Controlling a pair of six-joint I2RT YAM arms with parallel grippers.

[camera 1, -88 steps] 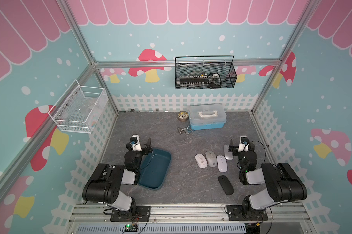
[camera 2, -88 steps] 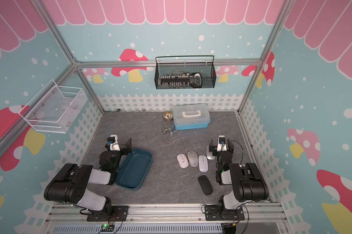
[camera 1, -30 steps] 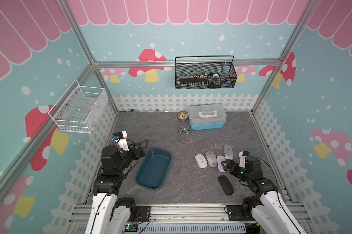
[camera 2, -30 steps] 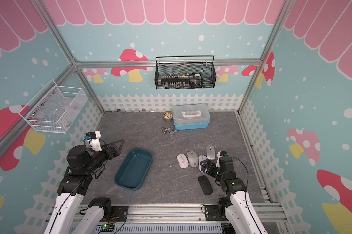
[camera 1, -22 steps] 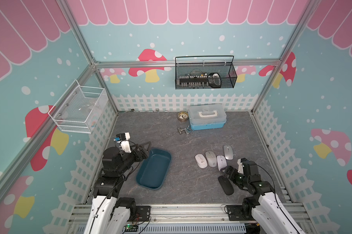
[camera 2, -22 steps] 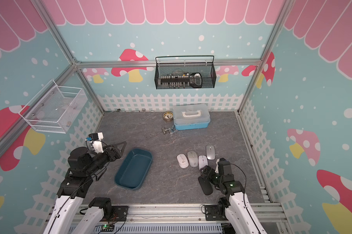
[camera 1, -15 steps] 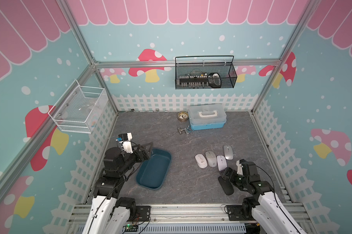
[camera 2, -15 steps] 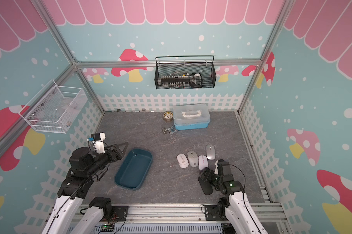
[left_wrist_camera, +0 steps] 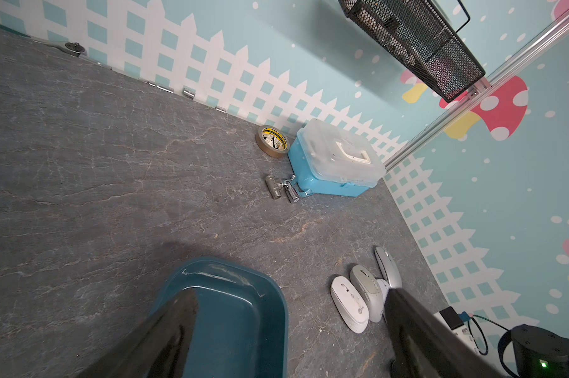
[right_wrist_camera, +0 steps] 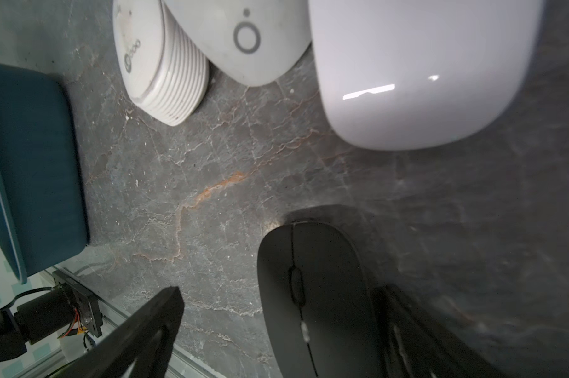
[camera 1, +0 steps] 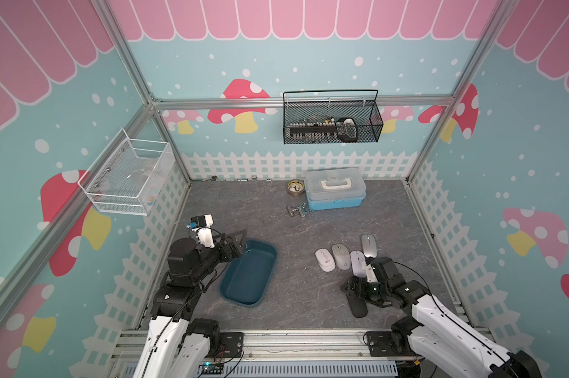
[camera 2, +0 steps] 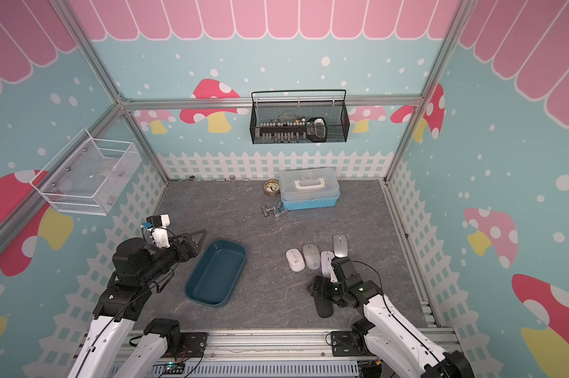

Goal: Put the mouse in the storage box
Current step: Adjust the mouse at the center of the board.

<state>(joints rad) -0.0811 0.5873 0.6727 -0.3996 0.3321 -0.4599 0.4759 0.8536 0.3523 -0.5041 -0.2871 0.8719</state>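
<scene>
My right tool [right_wrist_camera: 276, 296], just lowered astride the black mouse [right_wrist_camera: 309, 258] at 3 o'clock from the storage box [camera 1: 248, 275], gapes empty; grasp next.

At the lower middle of the frame, a black mouse [right_wrist_camera: 309, 294] lies on the grey marbled tabletop [right_wrist_camera: 211, 183] between the wide-spread fingers of the right gripper [right_wrist_camera: 280, 289], close against the finger at lower right and well apart from the one at lower left. Along the top edge sit a ribbed white mouse [right_wrist_camera: 158, 65], a grey mouse [right_wrist_camera: 240, 36] with a ring mark and a glossy white mouse [right_wrist_camera: 417, 72]. The dark teal storage box [right_wrist_camera: 31, 163] fills the left edge.
</scene>
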